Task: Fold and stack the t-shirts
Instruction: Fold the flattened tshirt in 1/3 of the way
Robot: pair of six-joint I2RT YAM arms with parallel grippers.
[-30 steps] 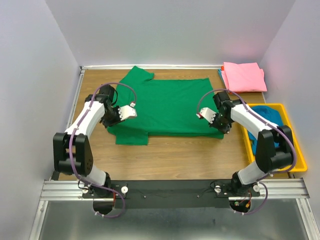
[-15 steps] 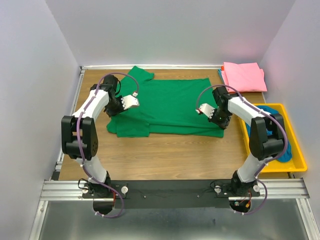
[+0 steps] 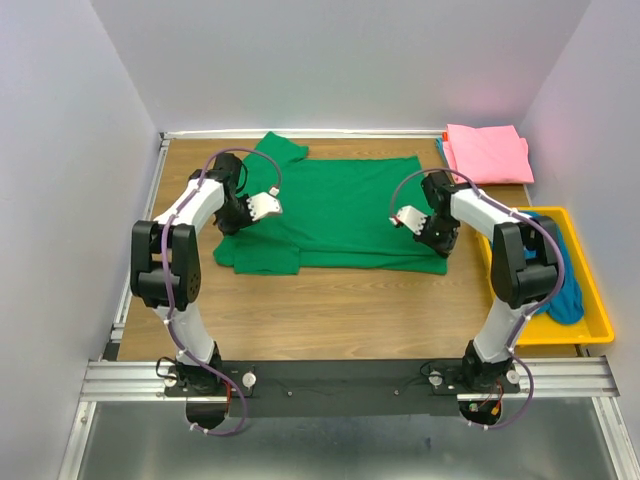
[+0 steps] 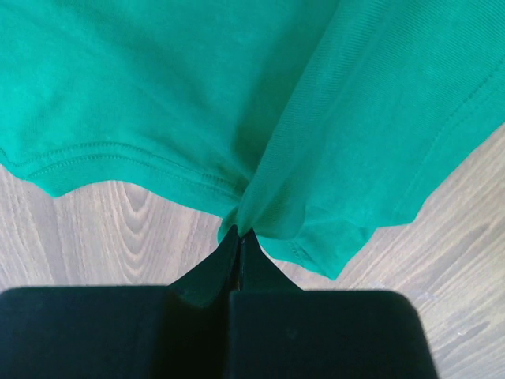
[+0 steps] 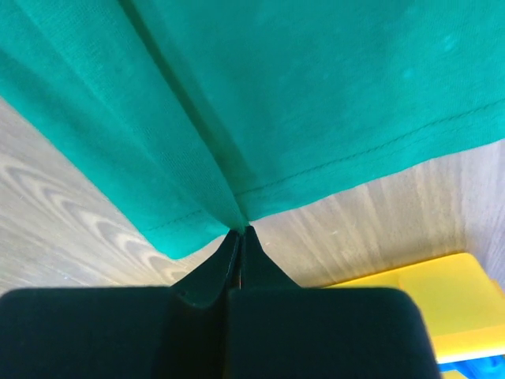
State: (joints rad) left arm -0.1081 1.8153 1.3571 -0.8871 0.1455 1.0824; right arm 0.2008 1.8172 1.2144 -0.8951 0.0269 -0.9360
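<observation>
- Green t-shirt: one, dark green, spread flat across the middle of the wooden surface and reaching toward 12 o'clock. We note one short sleeve at its 11 o'clock corner and another at its 7 o'clock corner.
- Left claw: closed tight on a pinch of the green t-shirt near its 9 o'clock edge. The cloth gathers into a crease at the tips, with hem stitching just beside them.
- Right claw: closed tight on the green t-shirt's hem near its 3 o'clock edge. A fold runs from the tips up into the fabric.
- Pink t-shirt: one, folded into a rough square, at the surface's 1 o'clock corner, well apart from the green one.
- Teal-blue t-shirt: one, bunched, lying inside the yellow tray at the surface's 4 o'clock edge. The right arm partly hides it from us.
</observation>
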